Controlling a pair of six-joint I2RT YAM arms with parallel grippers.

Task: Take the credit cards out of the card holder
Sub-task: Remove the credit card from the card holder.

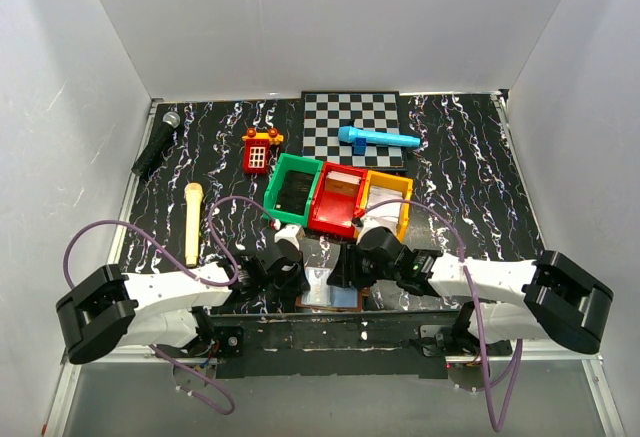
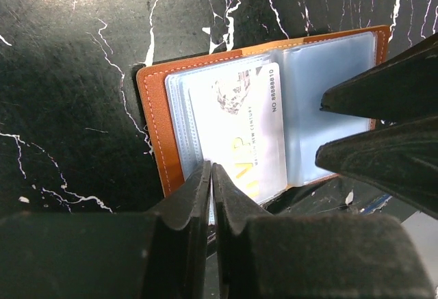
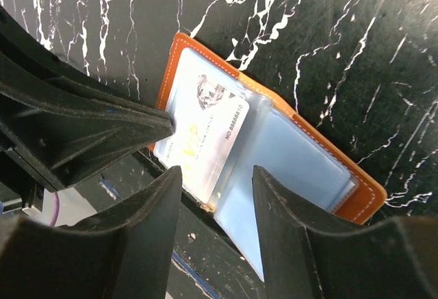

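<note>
The card holder [image 2: 154, 124] lies open at the table's front edge, a brown wallet with pale blue clear pockets [image 3: 301, 159]; from above it shows between both arms [image 1: 335, 292]. A whitish credit card [image 2: 239, 124] with gold lettering and a number lies over its left half [image 3: 205, 131]. My left gripper [image 2: 211, 170] is shut at that card's near edge, with a thin pale sliver pinched between the fingers. My right gripper [image 3: 217, 172] stands open, its jaws astride the wallet's near edge at the fold, touching nothing. Its two fingers [image 2: 383, 155] hover over the wallet's right half.
Behind the wallet stand a green bin [image 1: 293, 189], a red bin [image 1: 338, 199] and an orange bin [image 1: 388, 197]. Farther back lie a checkerboard [image 1: 352, 117] with a blue toy microphone [image 1: 375, 138], a red toy phone [image 1: 259, 152], a black microphone [image 1: 156, 145] and a yellow stick [image 1: 193, 222].
</note>
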